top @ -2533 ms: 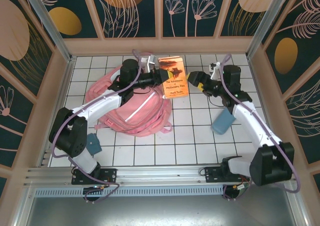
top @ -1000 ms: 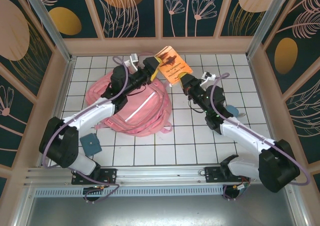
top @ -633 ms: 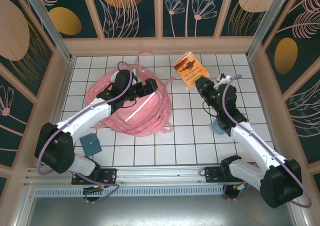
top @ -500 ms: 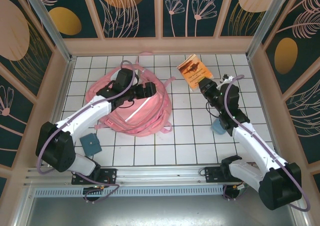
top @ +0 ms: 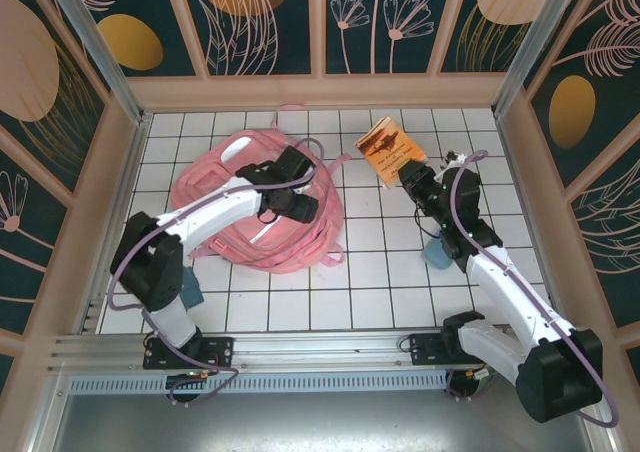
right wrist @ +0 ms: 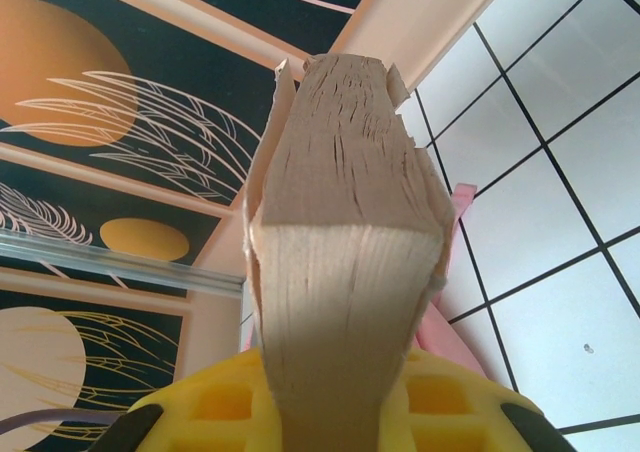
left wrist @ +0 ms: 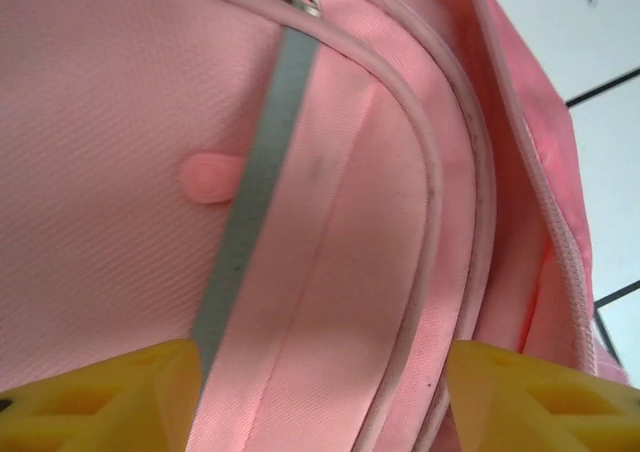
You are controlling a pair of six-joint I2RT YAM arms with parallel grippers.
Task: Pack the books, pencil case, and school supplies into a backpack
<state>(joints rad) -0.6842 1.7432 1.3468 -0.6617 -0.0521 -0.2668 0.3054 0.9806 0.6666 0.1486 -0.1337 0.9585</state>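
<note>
The right end effector (top: 410,175) is clamped on the orange book (top: 390,148), to the right of the pink backpack (top: 200,177) lying on the counter (top: 370,272); the left end effector (left wrist: 320,397) has its fingers apart, close over the backpack

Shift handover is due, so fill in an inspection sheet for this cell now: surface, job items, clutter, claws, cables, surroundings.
Surface: white tiled tabletop with dark grid lines.
Job's things: pink fabric backpack lying at the far left; orange-covered paperback book held at the far right; soft blue-teal pencil case on the tiles, partly behind the right arm.
Clutter: flat dark teal square item beside the left arm.
Claws: left claw open over the backpack's grey strip; right claw shut on the book.
Cables: lilac cables looped along both arms.
Surroundings: teal leaf-print wall panels in wooden frames.
</note>
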